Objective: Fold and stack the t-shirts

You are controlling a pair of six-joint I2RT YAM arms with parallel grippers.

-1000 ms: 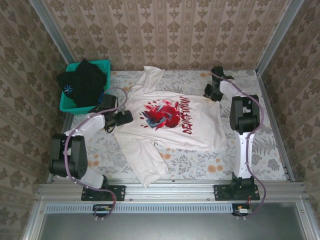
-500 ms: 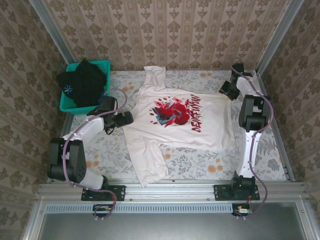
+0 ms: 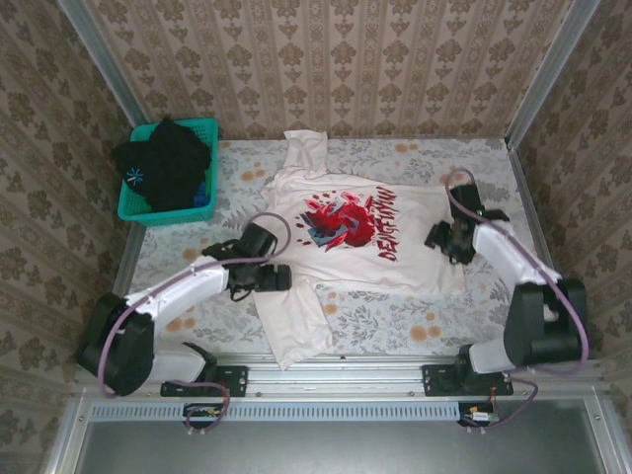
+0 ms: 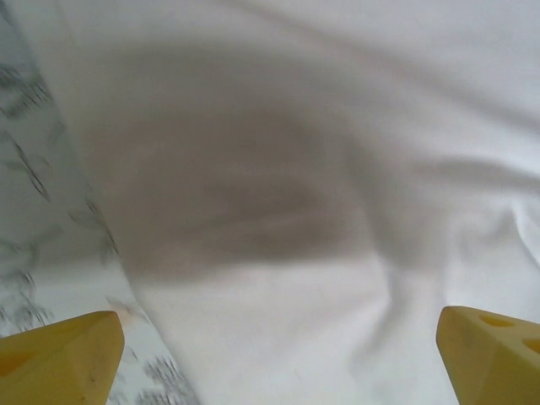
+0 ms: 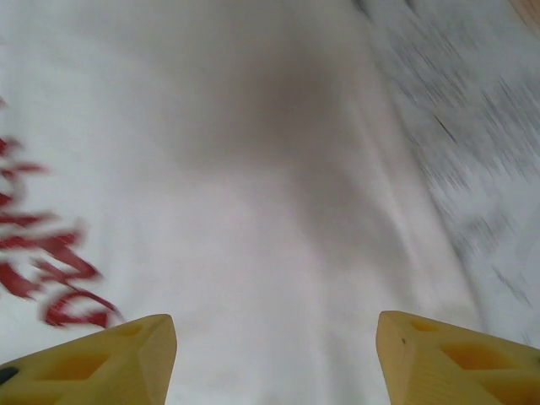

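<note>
A white t-shirt [image 3: 360, 252] is seen spread face up on the flower-patterned table cover [image 3: 425, 321], and every other place is given from it. A red-and-black graphic [image 3: 341, 219] is carried at the middle of its chest, with red lettering [image 3: 387, 225] just to the right of that. One end of the cloth is stretched toward the far wall, and another, longer one is drawn toward the near edge of the table.

The left gripper [image 3: 278, 277] is held low at the t-shirt's left edge, at the point where the near flap begins. In the left wrist view its yellow fingers [image 4: 59, 359] are spread wide, with plain white cloth below them; nothing is grasped. Whether the cloth is touched cannot be told.

The right gripper [image 3: 435, 237] is held over the t-shirt's right side, near its right edge and just right of the lettering. In the right wrist view its jaws are parted partway over blurred white cloth, released.

A teal basket [image 3: 133, 209] stands well apart from the t-shirt, beyond its far left corner, and a dark garment [image 3: 163, 163] is heaped in it.
</note>
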